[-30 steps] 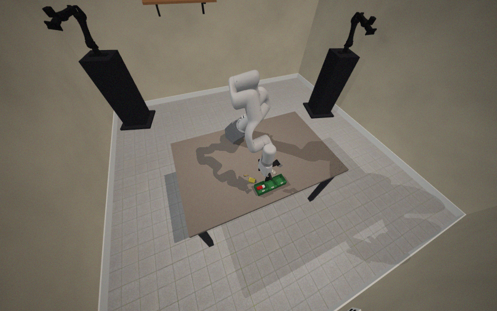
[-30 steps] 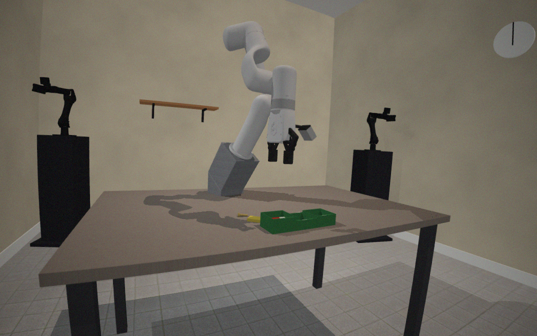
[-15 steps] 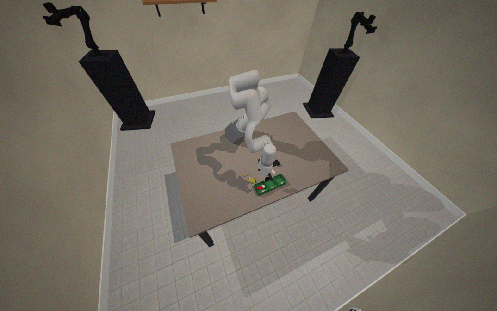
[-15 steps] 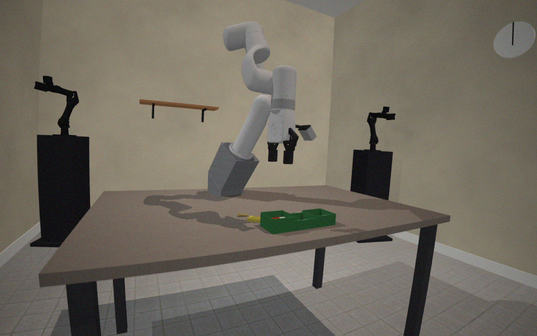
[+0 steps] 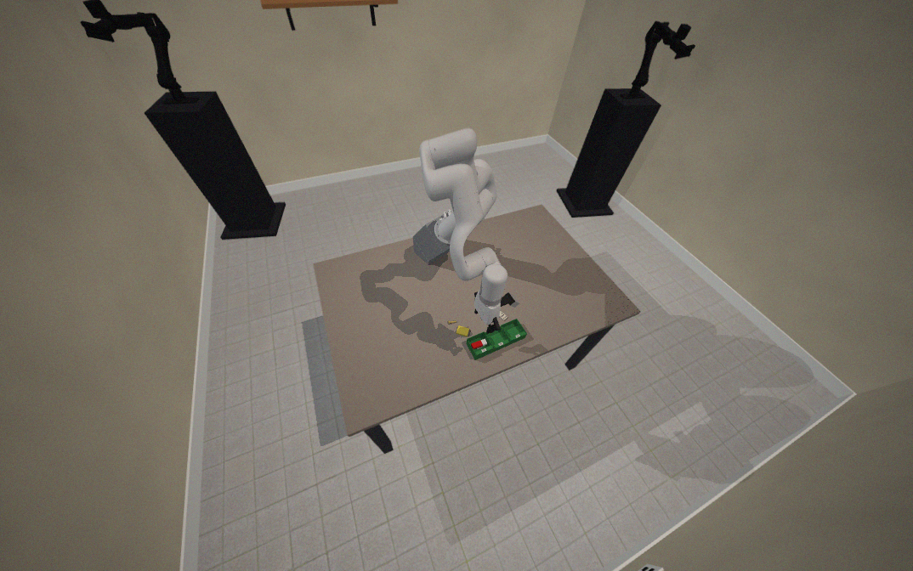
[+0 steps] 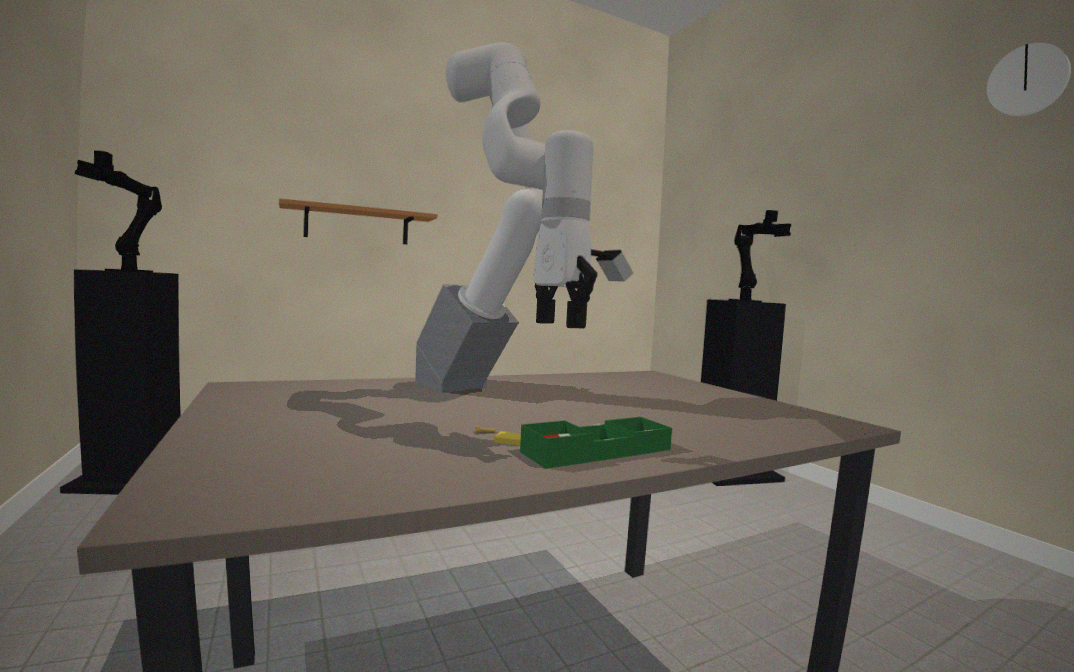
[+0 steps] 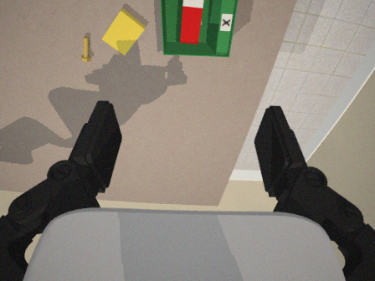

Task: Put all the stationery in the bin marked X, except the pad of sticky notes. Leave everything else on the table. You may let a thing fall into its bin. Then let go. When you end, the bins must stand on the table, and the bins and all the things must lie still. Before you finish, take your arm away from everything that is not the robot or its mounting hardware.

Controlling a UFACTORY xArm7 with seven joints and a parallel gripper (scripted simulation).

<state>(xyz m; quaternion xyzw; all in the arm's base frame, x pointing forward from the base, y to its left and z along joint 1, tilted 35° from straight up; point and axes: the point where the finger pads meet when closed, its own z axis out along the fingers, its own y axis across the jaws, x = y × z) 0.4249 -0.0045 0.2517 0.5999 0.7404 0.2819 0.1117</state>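
A green bin [image 7: 199, 19] with an X label [image 7: 226, 22] holds a red and white eraser [image 7: 191, 13]; it also shows in the top view [image 5: 482, 344] and the exterior view [image 6: 557, 442]. A yellow pad of sticky notes [image 7: 123, 33] lies on the table left of that bin, apart from it. My gripper [image 7: 188, 120] [image 6: 560, 307] is open and empty, high above the table.
A small brass bolt [image 7: 86, 48] lies left of the yellow pad. More green bins [image 6: 629, 431] adjoin the X bin in a row [image 5: 509, 330]. The table edge [image 7: 263, 99] runs close to the right of the bins.
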